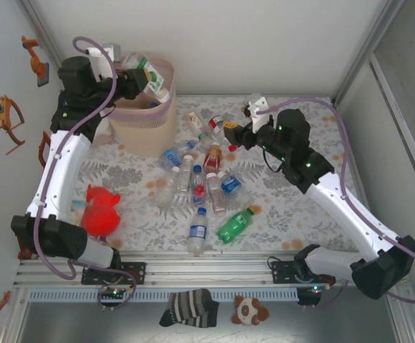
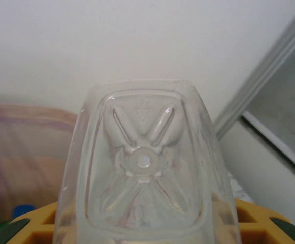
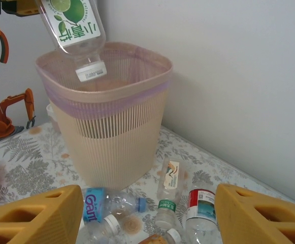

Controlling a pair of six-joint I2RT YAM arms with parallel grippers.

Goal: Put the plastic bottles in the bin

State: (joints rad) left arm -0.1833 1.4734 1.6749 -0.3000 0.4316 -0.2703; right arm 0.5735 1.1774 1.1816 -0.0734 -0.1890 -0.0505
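My left gripper (image 1: 132, 80) is shut on a clear plastic bottle (image 1: 148, 77) with a green lime label, holding it above the bin (image 1: 144, 118). In the left wrist view the bottle's moulded base (image 2: 144, 162) sits between the yellow fingers (image 2: 33, 229). From the right wrist, this bottle (image 3: 73, 25) hangs tilted, its white cap down, just inside the pink-lined rim of the bin (image 3: 111, 117). My right gripper (image 1: 234, 132) is open and hovers over the pile of bottles (image 1: 200, 179). A blue-labelled bottle (image 3: 94, 203), a green-capped one (image 3: 168, 188) and a red-labelled one (image 3: 200, 206) lie below its fingers (image 3: 35, 218).
A green bottle (image 1: 234, 225) and a blue-labelled one (image 1: 197, 232) lie near the table's front edge. A red plush toy (image 1: 100, 211) sits at the front left beside the left arm. The white wall runs close behind the bin. A sock (image 1: 189, 307) lies below the front rail.
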